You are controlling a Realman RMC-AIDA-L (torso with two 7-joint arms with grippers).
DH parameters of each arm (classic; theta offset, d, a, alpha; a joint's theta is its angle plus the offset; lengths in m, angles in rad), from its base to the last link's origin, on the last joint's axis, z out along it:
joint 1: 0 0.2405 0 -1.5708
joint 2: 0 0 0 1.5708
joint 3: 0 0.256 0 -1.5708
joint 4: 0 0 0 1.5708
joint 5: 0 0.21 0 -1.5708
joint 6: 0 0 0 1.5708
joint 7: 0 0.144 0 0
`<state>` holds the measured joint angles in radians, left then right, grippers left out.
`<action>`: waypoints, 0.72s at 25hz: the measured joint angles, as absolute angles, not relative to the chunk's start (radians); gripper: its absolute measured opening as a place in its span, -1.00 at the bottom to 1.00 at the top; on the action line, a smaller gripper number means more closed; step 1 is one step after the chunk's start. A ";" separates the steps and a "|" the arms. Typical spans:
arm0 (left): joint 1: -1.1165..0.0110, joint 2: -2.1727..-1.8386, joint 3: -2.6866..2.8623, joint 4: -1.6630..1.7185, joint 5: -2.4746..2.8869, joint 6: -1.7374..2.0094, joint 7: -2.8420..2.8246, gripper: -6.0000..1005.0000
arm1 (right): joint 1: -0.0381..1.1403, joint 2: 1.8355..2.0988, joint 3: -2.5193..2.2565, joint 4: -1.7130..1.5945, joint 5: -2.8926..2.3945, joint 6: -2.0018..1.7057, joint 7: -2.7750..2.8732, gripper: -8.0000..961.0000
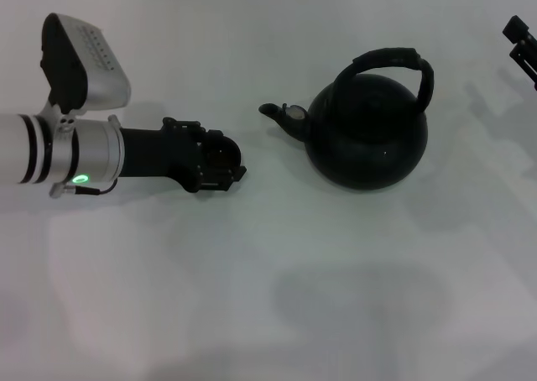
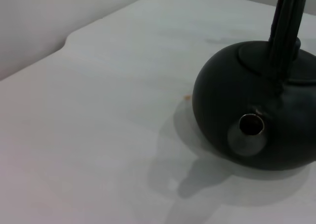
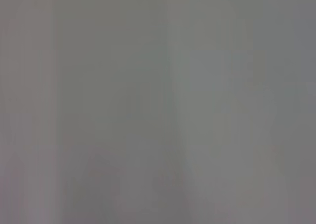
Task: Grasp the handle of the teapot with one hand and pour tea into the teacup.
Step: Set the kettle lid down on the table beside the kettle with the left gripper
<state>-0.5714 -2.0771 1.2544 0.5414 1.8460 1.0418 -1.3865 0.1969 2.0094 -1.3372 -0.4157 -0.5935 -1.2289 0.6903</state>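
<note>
The teapot [image 1: 365, 138] stands upright on the white table, right of centre in the head view. Its spout [image 1: 281, 115] points toward my left gripper. The handle [image 1: 394, 62] arches over its top, and nothing holds it. My left gripper [image 1: 222, 167] lies low over the table, a short gap left of the spout. A rounded black shape at its tip cannot be told apart from the gripper, so I cannot make out the teacup. The left wrist view shows the teapot [image 2: 256, 105], with the spout mouth [image 2: 251, 125] facing it. My right gripper [image 1: 520, 41] shows only at the far right edge.
The white table [image 1: 268, 297] fills the head view. Its far edge and a rounded corner [image 2: 74, 34] show in the left wrist view. The right wrist view shows only plain grey.
</note>
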 joint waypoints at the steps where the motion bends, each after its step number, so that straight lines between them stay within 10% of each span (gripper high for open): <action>1: -0.571 -2.077 1.254 0.541 1.845 1.042 -1.387 0.42 | 0.196 2.009 -1.337 -0.416 -0.594 -1.230 0.690 0.36; 18: -0.571 -2.077 1.247 0.528 1.833 1.032 -1.392 0.45 | 0.189 2.009 -1.338 -0.416 -0.594 -1.243 0.690 0.35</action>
<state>-0.5707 -2.0770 1.2472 0.5277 1.8328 1.0317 -1.3924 0.1887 2.0094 -1.3376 -0.4157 -0.5937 -1.2427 0.6902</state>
